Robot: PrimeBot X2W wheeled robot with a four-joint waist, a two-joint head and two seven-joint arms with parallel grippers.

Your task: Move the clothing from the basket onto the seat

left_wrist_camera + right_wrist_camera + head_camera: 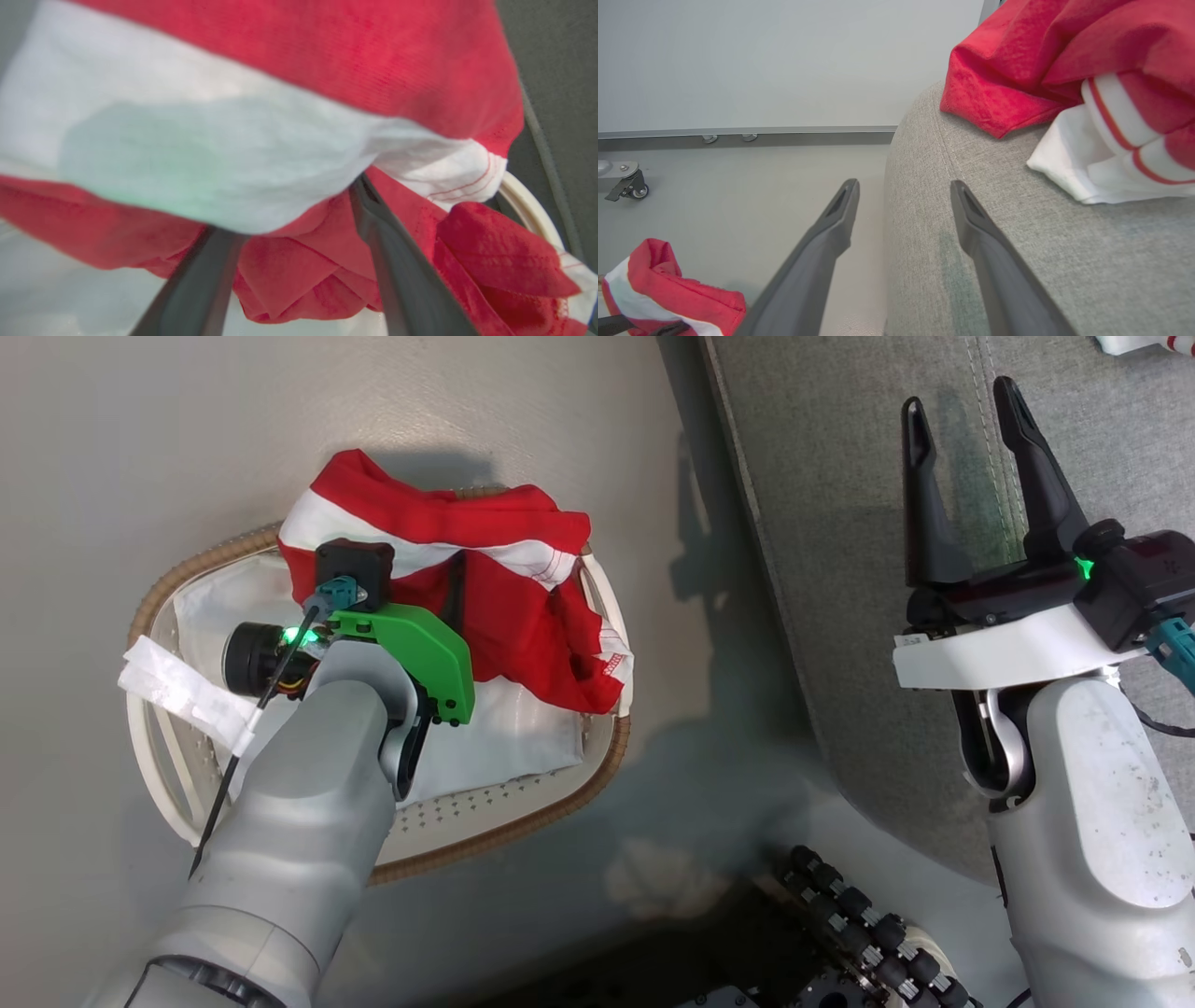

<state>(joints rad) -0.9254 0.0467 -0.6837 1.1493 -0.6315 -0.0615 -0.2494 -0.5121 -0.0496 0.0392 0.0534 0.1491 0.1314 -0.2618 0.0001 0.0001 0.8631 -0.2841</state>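
Fingers (402, 270) of left gripper (289, 207) spread wide, straddling crumpled thin red-and-white clothing (373, 56); right gripper (960, 397) likewise splayed, holding nothing.

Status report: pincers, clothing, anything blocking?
Left pincer open, astride red clothing in basket. Right pincer open over seat edge, empty. Another garment lies on seat. Nothing blocking.

The floor (140, 429) is smooth and grey. A pale wall (784, 56) stands behind it, with a grey strip (738, 137) along its bottom. A little wheel (633, 190) sits near the strip.
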